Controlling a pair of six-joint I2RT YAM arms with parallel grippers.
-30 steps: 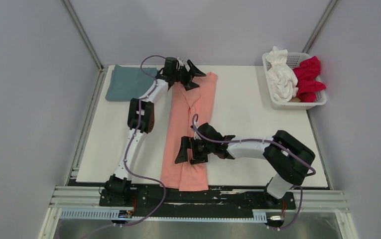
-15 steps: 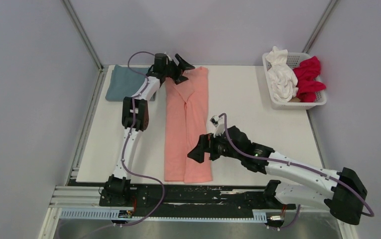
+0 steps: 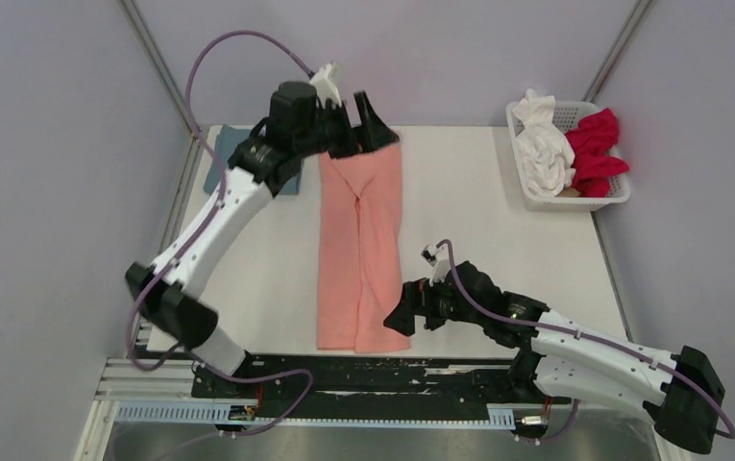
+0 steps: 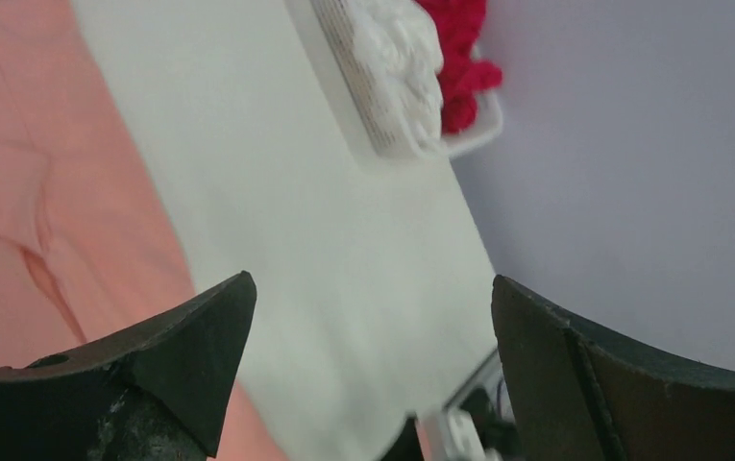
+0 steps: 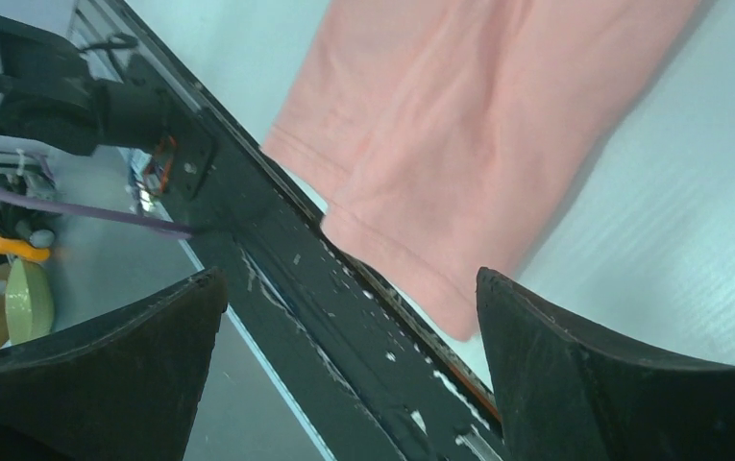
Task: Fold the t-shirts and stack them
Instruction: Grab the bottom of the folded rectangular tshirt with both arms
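Note:
The salmon-pink t-shirt (image 3: 358, 250) lies folded into a long strip down the middle of the table; it also shows in the left wrist view (image 4: 46, 192) and the right wrist view (image 5: 478, 106). My left gripper (image 3: 368, 120) is open and empty, raised above the strip's far end. My right gripper (image 3: 404, 309) is open and empty beside the strip's near right corner. The folded blue-grey t-shirt (image 3: 221, 163) lies at the far left, partly hidden by my left arm. The white t-shirt (image 3: 542, 149) and the red t-shirt (image 3: 596, 149) are bunched in the basket.
The white lattice basket (image 3: 575, 200) stands at the far right corner of the table; it also shows in the left wrist view (image 4: 363, 106). A black rail (image 3: 382, 375) runs along the table's near edge. Grey walls close in the left, back and right.
My left arm has let go of the strip's far end and risen above it. My right arm has swung out to the right and let the near end lie flat. The strip now lies straight.

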